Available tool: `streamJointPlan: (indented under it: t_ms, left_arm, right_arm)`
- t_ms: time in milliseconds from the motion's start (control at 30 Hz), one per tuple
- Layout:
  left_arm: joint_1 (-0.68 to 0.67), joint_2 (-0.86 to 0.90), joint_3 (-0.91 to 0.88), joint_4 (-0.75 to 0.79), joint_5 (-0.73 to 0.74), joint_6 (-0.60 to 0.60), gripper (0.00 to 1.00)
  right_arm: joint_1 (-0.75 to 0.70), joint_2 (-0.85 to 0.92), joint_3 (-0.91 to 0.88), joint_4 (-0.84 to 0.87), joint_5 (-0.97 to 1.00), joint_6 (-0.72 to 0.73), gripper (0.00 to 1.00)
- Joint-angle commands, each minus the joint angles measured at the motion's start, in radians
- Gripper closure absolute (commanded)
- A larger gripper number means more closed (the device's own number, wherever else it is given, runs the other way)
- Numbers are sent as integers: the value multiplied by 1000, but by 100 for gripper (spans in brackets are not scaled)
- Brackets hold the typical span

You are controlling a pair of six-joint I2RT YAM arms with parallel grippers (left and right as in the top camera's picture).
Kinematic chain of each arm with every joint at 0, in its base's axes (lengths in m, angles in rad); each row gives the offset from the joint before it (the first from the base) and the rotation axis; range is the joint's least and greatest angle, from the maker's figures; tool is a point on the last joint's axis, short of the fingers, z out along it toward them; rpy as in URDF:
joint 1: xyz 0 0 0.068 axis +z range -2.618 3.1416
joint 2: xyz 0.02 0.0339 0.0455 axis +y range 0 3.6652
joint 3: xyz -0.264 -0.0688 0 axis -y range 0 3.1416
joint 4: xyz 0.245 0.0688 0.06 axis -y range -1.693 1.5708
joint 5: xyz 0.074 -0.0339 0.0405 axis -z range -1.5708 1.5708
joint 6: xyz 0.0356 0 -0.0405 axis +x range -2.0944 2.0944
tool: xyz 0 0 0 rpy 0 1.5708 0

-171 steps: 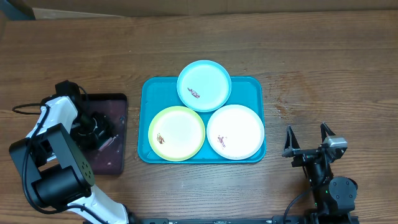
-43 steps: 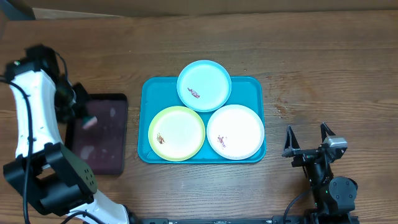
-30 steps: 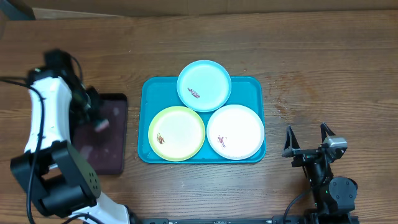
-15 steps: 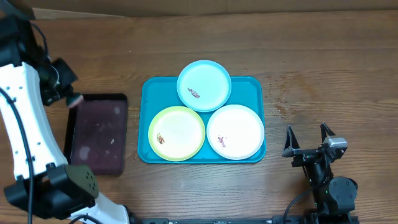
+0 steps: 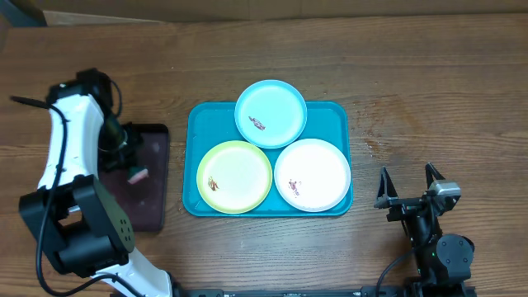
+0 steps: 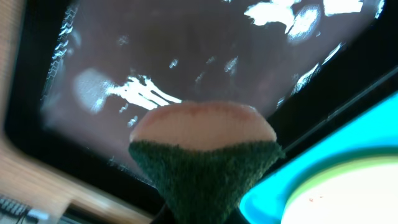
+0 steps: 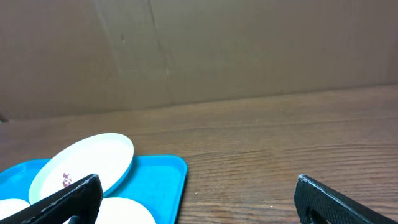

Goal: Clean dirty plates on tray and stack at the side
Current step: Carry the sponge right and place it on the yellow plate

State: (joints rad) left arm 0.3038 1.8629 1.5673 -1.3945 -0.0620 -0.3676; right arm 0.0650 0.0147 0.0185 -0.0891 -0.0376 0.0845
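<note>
Green-backed sponge (image 6: 202,158) is pinched in the left gripper (image 5: 132,169), which has swung back over the dark tray (image 5: 153,206), at nine o'clock from the teal tray (image 5: 334,115); its three plates (image 5: 234,176) await wiping; right gripper (image 5: 408,188) gapes empty

The wooden table (image 5: 412,74) shows matt grain, the plastic tray (image 5: 337,120) looks smooth, and the dark tray (image 6: 205,56) gleams glossy under a coarse-fibred sponge (image 6: 202,155).
</note>
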Motion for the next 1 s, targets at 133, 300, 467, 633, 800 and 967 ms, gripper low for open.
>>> streamJointPlan:
  t_ms: [133, 300, 467, 633, 800, 967]
  left_arm:
    - [28, -40, 535, -215, 91, 11, 96]
    - [-15, -42, 730, -295, 303, 63, 96]
    - [-135, -45, 686, -295, 325, 70, 96]
    - [-297, -45, 515, -274, 320, 69, 96]
    - [-454, -45, 274, -143, 321, 32, 96]
    - [-578, -45, 38, 57, 320, -59, 96]
  right_arm:
    - [-6, -11, -10, 8, 0, -3, 0]
    - [-6, -11, -10, 8, 0, -3, 0]
    - [-6, -11, -10, 8, 0, -3, 0]
    - [-6, -11, -10, 8, 0, -3, 0]
    - [-6, -11, -10, 8, 0, -3, 0]
    - [-6, -11, -10, 8, 0, -3, 0]
